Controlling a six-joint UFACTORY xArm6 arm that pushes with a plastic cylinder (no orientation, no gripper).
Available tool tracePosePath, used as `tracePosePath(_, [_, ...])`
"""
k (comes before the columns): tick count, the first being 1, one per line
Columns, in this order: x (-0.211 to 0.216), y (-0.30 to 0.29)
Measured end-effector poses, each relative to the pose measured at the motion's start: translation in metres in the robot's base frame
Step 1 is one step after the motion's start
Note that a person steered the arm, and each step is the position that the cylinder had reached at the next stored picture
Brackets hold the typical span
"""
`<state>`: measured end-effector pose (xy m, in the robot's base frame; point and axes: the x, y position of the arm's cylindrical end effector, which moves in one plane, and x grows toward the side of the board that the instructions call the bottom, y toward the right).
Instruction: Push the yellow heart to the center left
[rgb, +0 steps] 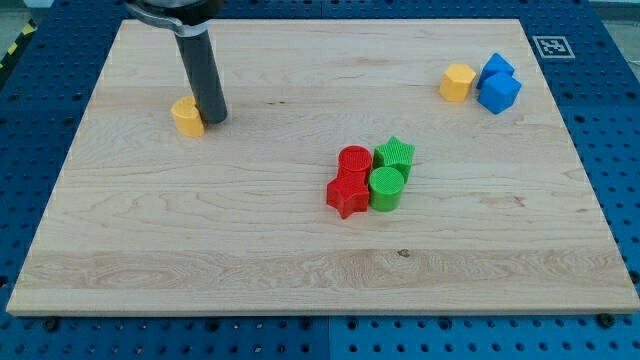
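Note:
The yellow heart (186, 117) lies on the wooden board (200, 230) at the view's upper left. My tip (213, 119) stands just to the right of it, touching or almost touching its right side. The dark rod rises from there to the view's top edge.
A red cylinder (354, 160), red star (347, 195), green star (395, 154) and green cylinder (386, 188) cluster near the board's middle. A yellow hexagon (458, 82) and two blue blocks (497, 68) (499, 92) sit at the upper right. Blue pegboard surrounds the board.

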<state>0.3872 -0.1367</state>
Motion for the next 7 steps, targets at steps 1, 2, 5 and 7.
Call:
tracePosePath(1, [0.008, -0.001])
tracePosePath(2, [0.011, -0.013])
tracePosePath(5, [0.011, -0.019])
tracePosePath(7, [0.012, 0.149])
